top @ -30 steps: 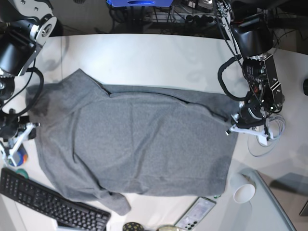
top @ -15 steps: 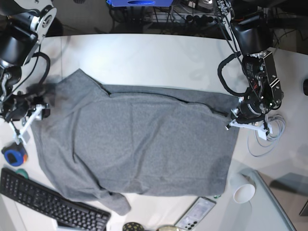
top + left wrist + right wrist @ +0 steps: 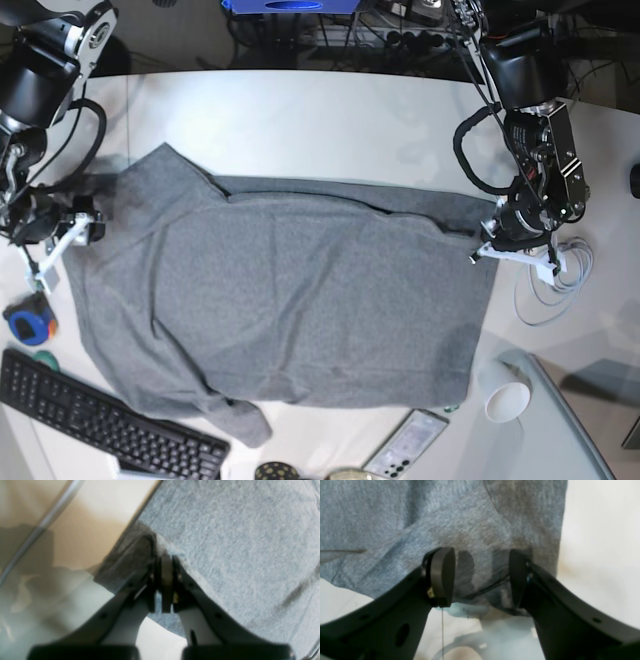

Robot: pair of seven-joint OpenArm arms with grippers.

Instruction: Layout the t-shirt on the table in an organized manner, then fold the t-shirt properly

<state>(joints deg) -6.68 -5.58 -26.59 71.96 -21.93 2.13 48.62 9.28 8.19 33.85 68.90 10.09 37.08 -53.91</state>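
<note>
Left wrist view. We recorded the left gripper [image 3: 166, 580] with its jaws pressed together on a pinch of the t-shirt [image 3: 237, 542] at its hem edge, the cloth bunched up between the pads. Bare table [image 3: 160, 642] showed beside and below the hem.

Right wrist view. We recorded the right gripper [image 3: 482, 577] with jaws standing apart and nothing between them, poised over the t-shirt [image 3: 445, 517] near its edge. White table [image 3: 600, 542] lay bare just past that edge.

Base view. A second earlier the right gripper [image 3: 62, 238] sat higher, off the shirt's side by the blue object [image 3: 28, 326]; it had since come down to the sleeve end and spread its jaws. The left gripper [image 3: 505, 240] had stayed clamped on the opposite edge, shifting only slightly. We judged this a fresh reach for a second hold, so that the t-shirt [image 3: 290, 300] could be drawn flat; it lay mid-table, creased, one corner curled near the keyboard [image 3: 100, 425].

Open room: broad at the table's far edge. Crowded at the near edge: keyboard, phone [image 3: 405, 443], cup [image 3: 505, 395]; cable [image 3: 550, 290] beside the left arm.
</note>
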